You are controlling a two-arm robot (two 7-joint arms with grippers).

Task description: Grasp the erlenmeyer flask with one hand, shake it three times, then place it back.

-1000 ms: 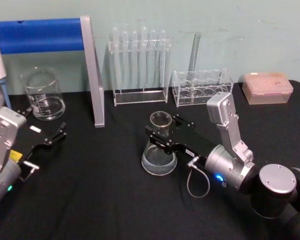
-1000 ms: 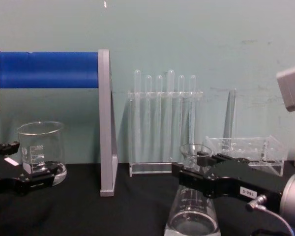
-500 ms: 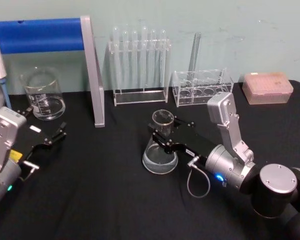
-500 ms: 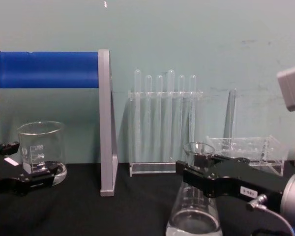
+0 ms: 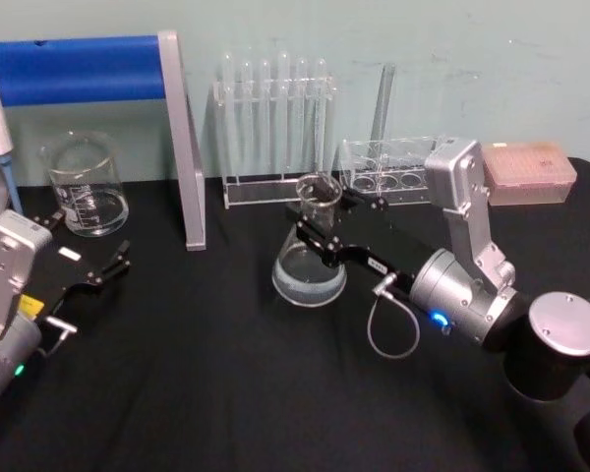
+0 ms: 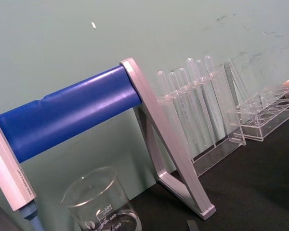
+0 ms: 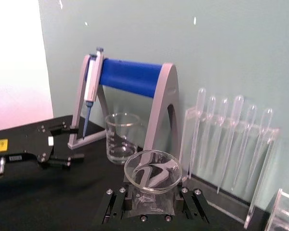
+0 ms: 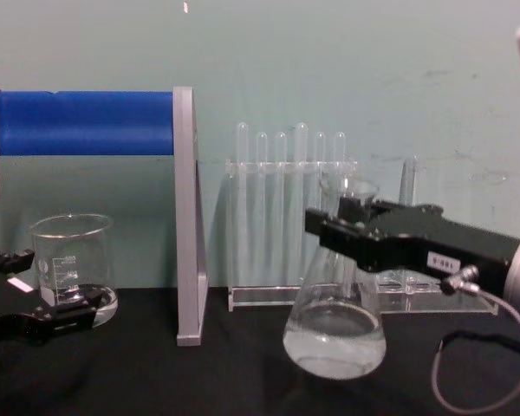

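Erlenmeyer flask [image 8: 334, 334]: clear of the desk [image 5: 226, 393] and hanging tilted in the right gripper [image 8: 347, 230], base swung away from the wrist. A little clear liquid sits in the wide base. You can check the grip from the right wrist view: the two black fingers [image 7: 116, 204] are clamped on the neck from either side, just under the flared mouth, which stands above the gripper.

Beyond the right gripper's tips, against the back wall: the upright test tube rack [image 5: 275, 128]. The low clear rack [image 5: 398, 167], with one tall tube standing in it, lies just behind the gripper's body; a pink box [image 5: 526, 172] sits farther out past the wrist.

Left gripper [image 5: 84, 244]: low over the desk, well apart from the flask, fingers spread and holding nothing. Straight ahead of its tips stands the glass beaker [image 5: 84, 187], near but not touched. Between it and the right gripper stands the grey stand [image 5: 182, 138] with the blue bar.
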